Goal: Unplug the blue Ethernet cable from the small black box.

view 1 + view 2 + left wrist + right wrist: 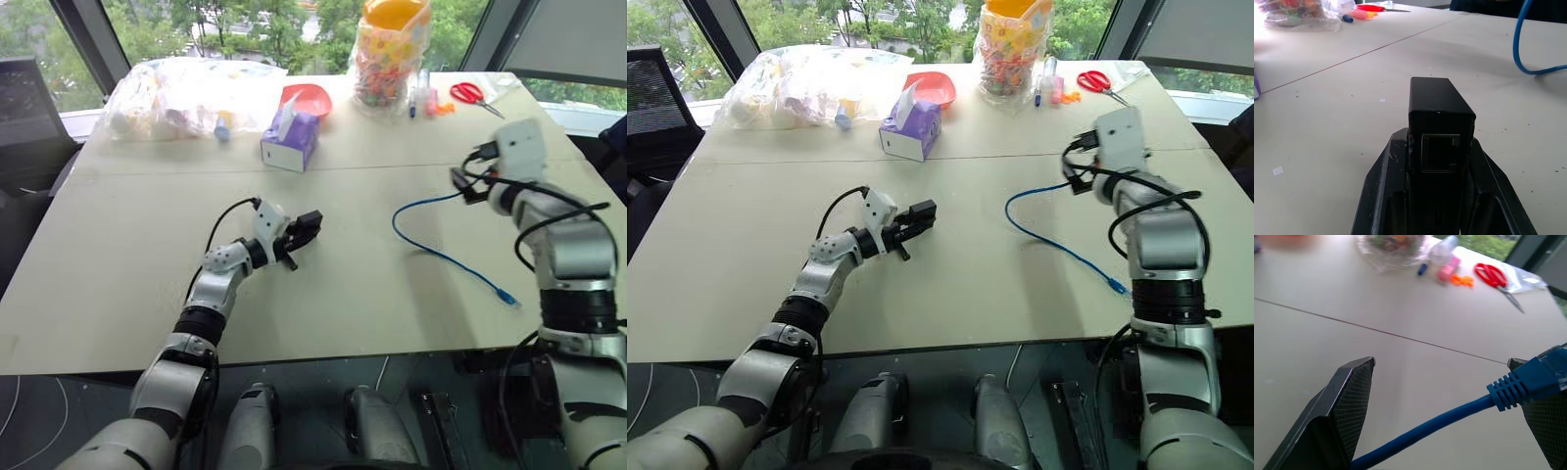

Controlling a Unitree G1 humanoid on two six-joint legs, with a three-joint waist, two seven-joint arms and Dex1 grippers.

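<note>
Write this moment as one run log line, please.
left gripper: shut on small black box, port empty | right gripper: open, blue Ethernet cable plug against one finger | cable unplugged

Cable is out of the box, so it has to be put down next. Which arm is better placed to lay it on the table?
Right. The blue Ethernet cable has its plug against one finger of the open right gripper, its length trailing onto the table. The left gripper is shut on the small black box.

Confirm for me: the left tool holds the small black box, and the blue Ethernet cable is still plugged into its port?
Not plugged. The left wrist view shows the small black box clamped in the left tool with its port empty; the blue Ethernet cable lies apart.
</note>
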